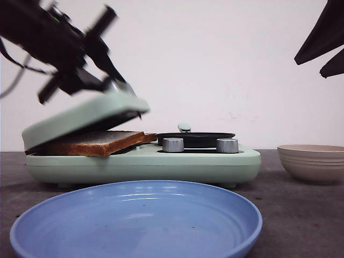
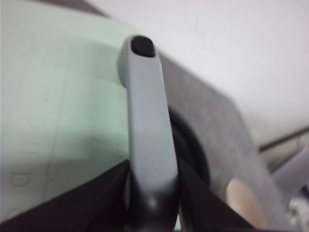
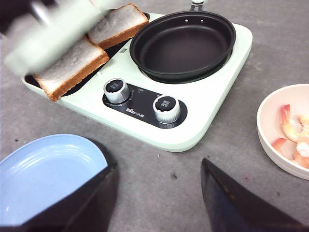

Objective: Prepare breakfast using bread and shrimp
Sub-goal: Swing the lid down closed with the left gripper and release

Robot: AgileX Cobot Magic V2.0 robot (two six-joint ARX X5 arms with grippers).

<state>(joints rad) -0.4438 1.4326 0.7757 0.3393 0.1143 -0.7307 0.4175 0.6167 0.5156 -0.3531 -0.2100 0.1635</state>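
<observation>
1. Your left tool (image 1: 115, 83) pinches the grey handle (image 2: 147, 130) of the mint-green hinged lid (image 1: 86, 115); in the left wrist view the black fingers (image 2: 82, 203) press against both sides of that handle.
2. The lid is tilted, part-way open, over the left half of the mint-green breakfast cooker (image 1: 142, 164).
3. Two square white bread slices with brown crust (image 3: 72, 65) lie flat on the dark grill plate under the lid, side by side and touching; in the front view the bread edge (image 1: 99, 142) pokes out from below the lid.
4. The round black frying pan (image 3: 183, 43) sits in the cooker's right half, at 3 o'clock from the bread, with nothing showing inside.
5. Two silver knobs (image 3: 142, 99) are on the cooker's front panel, below the pan.
6. Your right tool (image 3: 157, 198) hangs spread above the grey counter (image 3: 159, 171), pinching nothing, well apart from the cooker.
7. Pale pink shrimp pieces with orange tails (image 3: 292, 133) sit in the cream round bowl (image 1: 313, 161), at 3 o'clock from the cooker, apart from it.
8. The light-blue round plate (image 1: 137, 223) sits at 6 o'clock from the cooker, nearest the camera, bare.
</observation>
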